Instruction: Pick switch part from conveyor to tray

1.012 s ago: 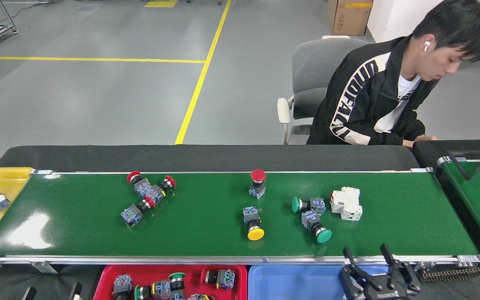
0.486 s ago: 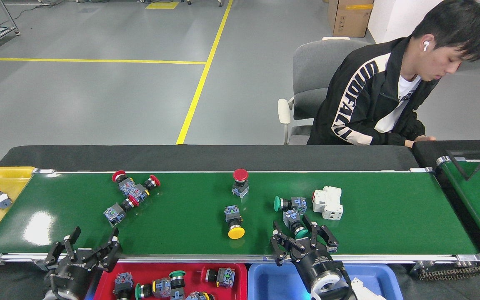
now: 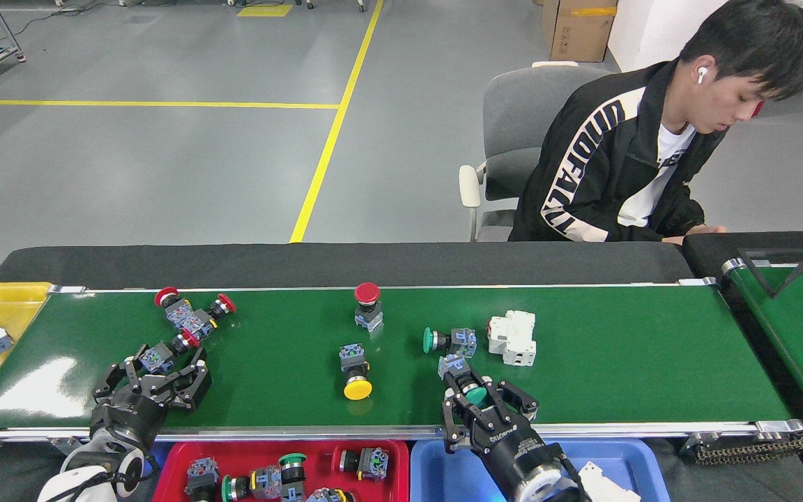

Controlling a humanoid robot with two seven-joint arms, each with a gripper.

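**Both grippers down on the belt, each around a switch part**

You are at the grasp step. Your right gripper (image 3: pixel 485 403) sits low over the conveyor (image 3: pixel 617 362), fingers closing on the green-capped switch (image 3: pixel 468 388) near the front rail. The green cap shows between the fingers, not yet pinched. Your left gripper (image 3: pixel 154 380) is likewise closing around the red-capped switch (image 3: pixel 163 354) at the left end of the belt; its fingers flank the grey body without visibly touching.

Neither part is held, so the next move is to finish closing. For the right side, judge that the fingers bracket the switch's body rather than the round cap, which would likely slip. Then lift clear of the rail and carry back toward you: the red tray (image 3: pixel 175 461) already holds several switches, and the blue tray (image 3: pixel 436 474) sits beside it.

Other parts lie close by: a second green switch (image 3: pixel 447 340), a white breaker (image 3: pixel 511 337), a yellow-capped switch (image 3: pixel 354 373). Keep the fingers from nudging them.
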